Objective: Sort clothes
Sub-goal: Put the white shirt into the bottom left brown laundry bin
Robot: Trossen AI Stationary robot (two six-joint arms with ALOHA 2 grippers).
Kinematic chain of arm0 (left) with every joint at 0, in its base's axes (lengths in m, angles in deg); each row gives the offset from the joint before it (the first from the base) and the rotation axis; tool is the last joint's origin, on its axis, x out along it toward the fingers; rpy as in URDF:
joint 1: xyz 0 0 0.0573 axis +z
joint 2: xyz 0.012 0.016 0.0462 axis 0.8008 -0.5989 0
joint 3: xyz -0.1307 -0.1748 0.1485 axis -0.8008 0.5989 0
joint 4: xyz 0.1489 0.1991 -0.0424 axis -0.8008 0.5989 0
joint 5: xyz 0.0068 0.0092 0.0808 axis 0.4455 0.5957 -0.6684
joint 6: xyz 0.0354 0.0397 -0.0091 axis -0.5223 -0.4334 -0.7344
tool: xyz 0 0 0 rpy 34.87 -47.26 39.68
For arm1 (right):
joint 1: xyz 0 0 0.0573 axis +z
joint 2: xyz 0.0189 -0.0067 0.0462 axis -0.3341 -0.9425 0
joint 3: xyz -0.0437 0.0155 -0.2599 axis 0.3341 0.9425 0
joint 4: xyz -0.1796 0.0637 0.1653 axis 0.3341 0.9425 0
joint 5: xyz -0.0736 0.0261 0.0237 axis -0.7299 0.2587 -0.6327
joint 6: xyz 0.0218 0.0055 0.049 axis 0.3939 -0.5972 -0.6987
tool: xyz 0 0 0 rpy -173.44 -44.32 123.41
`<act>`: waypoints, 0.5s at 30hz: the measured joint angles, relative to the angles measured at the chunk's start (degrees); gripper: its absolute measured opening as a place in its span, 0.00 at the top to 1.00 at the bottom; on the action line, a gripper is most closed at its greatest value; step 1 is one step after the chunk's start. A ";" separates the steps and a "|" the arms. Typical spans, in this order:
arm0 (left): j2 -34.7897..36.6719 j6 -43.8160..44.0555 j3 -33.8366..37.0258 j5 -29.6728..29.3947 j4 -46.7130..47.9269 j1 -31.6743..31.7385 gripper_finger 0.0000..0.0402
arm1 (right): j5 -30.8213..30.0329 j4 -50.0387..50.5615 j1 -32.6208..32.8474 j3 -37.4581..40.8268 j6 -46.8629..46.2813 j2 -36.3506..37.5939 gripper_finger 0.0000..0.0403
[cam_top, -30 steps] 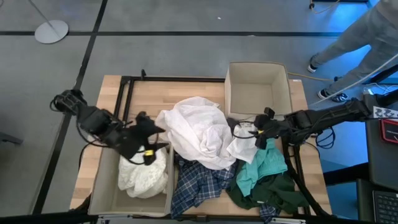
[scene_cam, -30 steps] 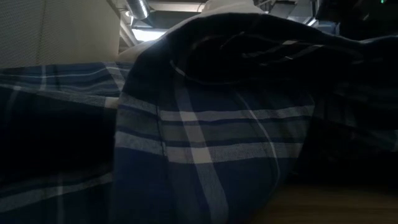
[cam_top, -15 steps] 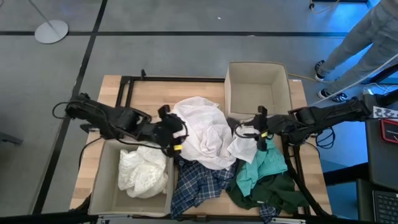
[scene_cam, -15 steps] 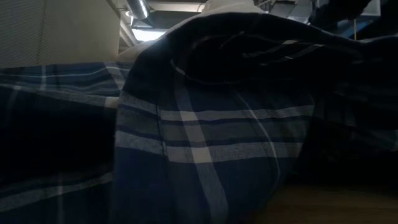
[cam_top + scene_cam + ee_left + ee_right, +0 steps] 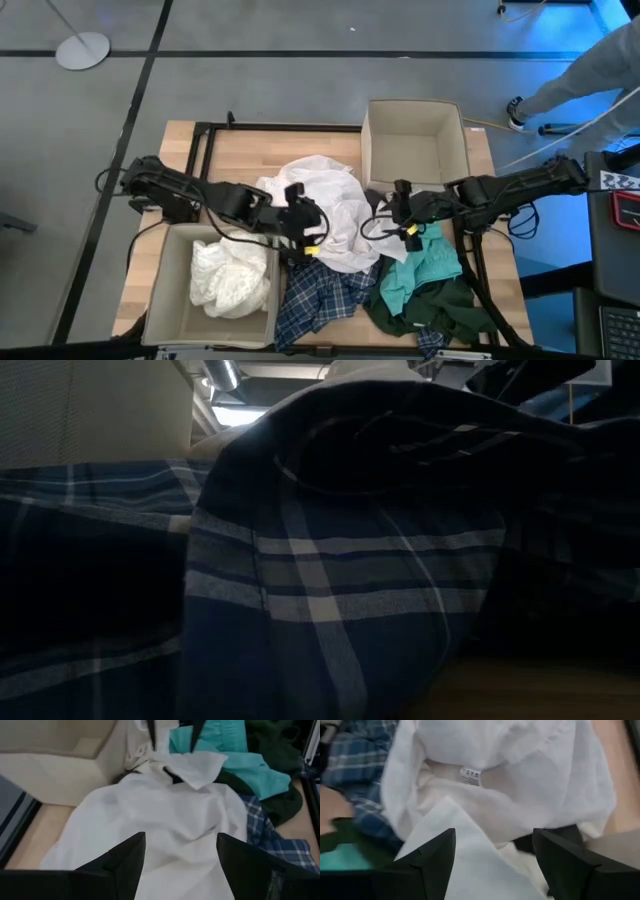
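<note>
Grey floor surrounds the wooden bench [image 5: 215, 150], where the unsorted heap sits in the middle: a large white garment [image 5: 325, 205] on top, a blue-white plaid shirt [image 5: 320, 295] at the near edge, and a teal garment [image 5: 420, 270] over a dark green garment [image 5: 440, 310] to the right. One beige bin [image 5: 165, 290] at the near left already holds another white garment [image 5: 230, 280]; the second beige bin [image 5: 415, 125] at the far right looks empty.

The big white piece lies between my two arms, its bulk running across the bench from one end effector to the other. My left end effector [image 5: 310, 222] hangs over its left flank, fingers spread wide, nothing between them; its wrist view shows only white cloth directly ahead. My right end effector [image 5: 402, 212] sits at the garment's right fringe, also spread, holding nothing, with the white collar and label straight in front. Both are about equally close, so I judge either can pinch its own side.
</note>
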 joint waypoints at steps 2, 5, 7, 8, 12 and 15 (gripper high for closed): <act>-1.73 -0.02 0.00 -0.18 -1.40 -0.23 0.42 | 1.50 3.18 0.00 -2.23 -3.24 0.06 0.33; -4.25 -0.04 0.00 -0.25 -3.09 -0.07 0.42 | 3.35 7.51 0.13 -3.95 -7.18 0.76 0.34; -5.67 0.00 0.00 -0.58 -3.80 0.33 0.42 | 3.11 9.33 1.74 -3.96 -9.41 1.39 0.34; -6.27 0.00 0.00 -0.77 -3.95 0.41 0.42 | 2.30 10.66 2.93 -3.95 -10.31 1.53 0.34; -7.75 -0.32 0.00 -0.90 -4.73 0.39 0.42 | -3.51 11.68 9.26 -3.60 -14.04 1.57 0.34; -8.33 -1.33 0.00 -0.92 -4.59 0.02 0.42 | -8.83 9.94 13.78 -2.39 -15.33 1.57 0.34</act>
